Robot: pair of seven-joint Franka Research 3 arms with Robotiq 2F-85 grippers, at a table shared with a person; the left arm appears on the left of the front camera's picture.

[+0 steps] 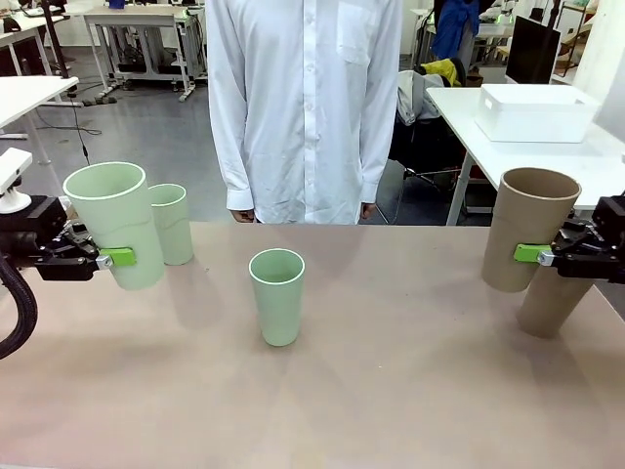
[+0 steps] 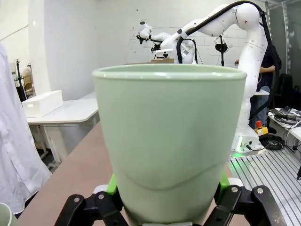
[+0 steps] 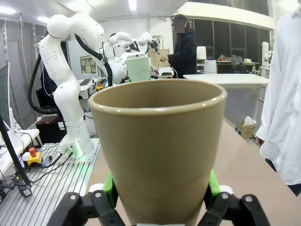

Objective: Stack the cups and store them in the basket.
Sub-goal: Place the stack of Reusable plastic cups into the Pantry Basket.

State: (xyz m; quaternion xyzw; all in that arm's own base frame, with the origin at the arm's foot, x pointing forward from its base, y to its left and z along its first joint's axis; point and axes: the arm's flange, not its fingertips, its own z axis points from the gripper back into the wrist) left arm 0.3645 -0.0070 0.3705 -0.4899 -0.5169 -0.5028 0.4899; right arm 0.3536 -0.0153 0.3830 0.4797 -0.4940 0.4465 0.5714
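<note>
Two cups are gripped: the left gripper (image 1: 122, 257) clamps a mint cup (image 1: 115, 220) at frame left, the right gripper (image 1: 532, 254) a tan cup (image 1: 527, 225) at frame right. A loose mint cup (image 1: 277, 295) stands centre.

A person (image 1: 305, 107) in a white shirt stands at the brown table's (image 1: 410, 391) far edge; a dark monitor (image 1: 532, 49) sits behind.

Mint cup (image 1: 117, 225), tan cup (image 1: 527, 230) smooth, matte; tabletop (image 1: 410, 381) matte.

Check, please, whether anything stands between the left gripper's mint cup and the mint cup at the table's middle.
Nothing visible does: bare table lies between the held cup in the left gripper and the middle cup. Another mint cup stands behind the held one.
</note>
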